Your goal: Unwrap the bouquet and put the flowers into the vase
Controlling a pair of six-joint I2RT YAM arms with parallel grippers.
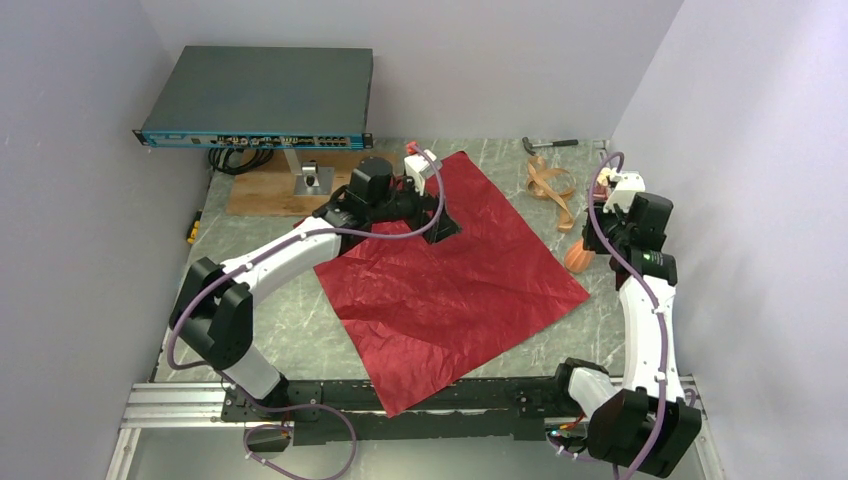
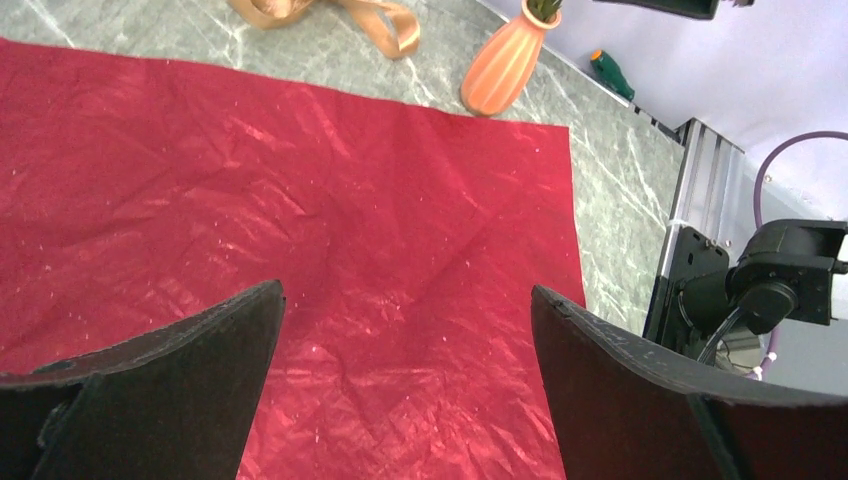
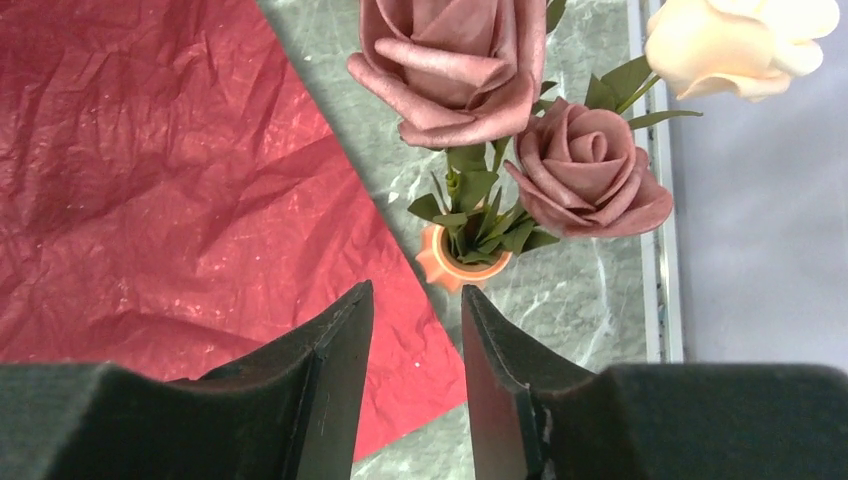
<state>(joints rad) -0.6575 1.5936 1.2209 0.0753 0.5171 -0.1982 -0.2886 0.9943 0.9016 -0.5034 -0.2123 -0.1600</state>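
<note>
Flowers (image 3: 590,170) stand with stems in the vase (image 3: 430,260), centre of the right wrist view, just off the red paper (image 3: 150,150) edge. Your right gripper (image 3: 415,300) hangs over them, jaws narrowly apart and empty; lift straight up so no finger snags a bloom and tips the vase. Your left gripper (image 2: 405,300) gapes wide over the red paper, empty.

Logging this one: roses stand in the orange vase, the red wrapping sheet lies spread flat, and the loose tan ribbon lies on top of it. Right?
Not quite. The ribbon lies on the bare table beside the sheet's far right edge, not on it, as the top external view shows. The roses do stand in the vase and the sheet is spread flat.
</note>
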